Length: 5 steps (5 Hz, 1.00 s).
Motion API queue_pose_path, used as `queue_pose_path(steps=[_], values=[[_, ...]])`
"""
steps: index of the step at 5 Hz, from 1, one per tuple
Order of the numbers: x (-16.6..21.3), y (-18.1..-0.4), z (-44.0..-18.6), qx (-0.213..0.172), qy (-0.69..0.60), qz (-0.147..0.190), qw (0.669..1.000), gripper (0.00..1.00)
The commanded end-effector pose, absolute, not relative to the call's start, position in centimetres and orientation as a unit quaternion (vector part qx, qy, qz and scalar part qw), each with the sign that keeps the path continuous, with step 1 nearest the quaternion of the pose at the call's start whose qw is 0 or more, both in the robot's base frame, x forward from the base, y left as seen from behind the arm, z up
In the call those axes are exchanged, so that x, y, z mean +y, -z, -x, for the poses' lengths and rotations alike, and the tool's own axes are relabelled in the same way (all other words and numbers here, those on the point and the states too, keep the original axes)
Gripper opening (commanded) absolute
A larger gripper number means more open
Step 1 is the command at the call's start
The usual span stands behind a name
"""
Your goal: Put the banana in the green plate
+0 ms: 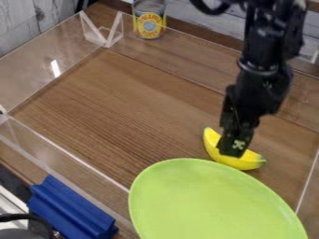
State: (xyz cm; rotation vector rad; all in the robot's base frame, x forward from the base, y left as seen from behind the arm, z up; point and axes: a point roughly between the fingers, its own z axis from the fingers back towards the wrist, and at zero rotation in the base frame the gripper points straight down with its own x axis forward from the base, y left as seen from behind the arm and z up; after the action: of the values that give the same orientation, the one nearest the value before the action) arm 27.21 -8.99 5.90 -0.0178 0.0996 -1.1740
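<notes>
The black two-fingered claw [234, 143] points straight down from a black arm, its jaws standing wide with nothing held between them. The fingertips sit low over the middle of the short, curved bright-yellow toy banana [249, 158], which lies flat on the brown wood-grain table [125, 103] directly beneath the claw; whether the tips actually touch the fruit cannot be told. Just in front of and below the claw, toward the camera, the large round lime-green plastic plate [206, 205] lies flat, its rim just beside the banana. Far behind the claw to the left stands a yellow-labelled can [149, 22]. At the near left corner lies a blue plastic object [69, 213]. Clear acrylic walls [44, 56] border the table.
</notes>
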Motion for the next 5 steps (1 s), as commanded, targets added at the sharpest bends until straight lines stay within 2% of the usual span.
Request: queue_pose_path(steps=[1,5], values=[[-9.4,-5.8,-28.0,0.034,0.573,-0.004,0.819,1.0],[-9.7,-4.2,-28.5,0.033,0.565,-0.01,0.824,1.0]])
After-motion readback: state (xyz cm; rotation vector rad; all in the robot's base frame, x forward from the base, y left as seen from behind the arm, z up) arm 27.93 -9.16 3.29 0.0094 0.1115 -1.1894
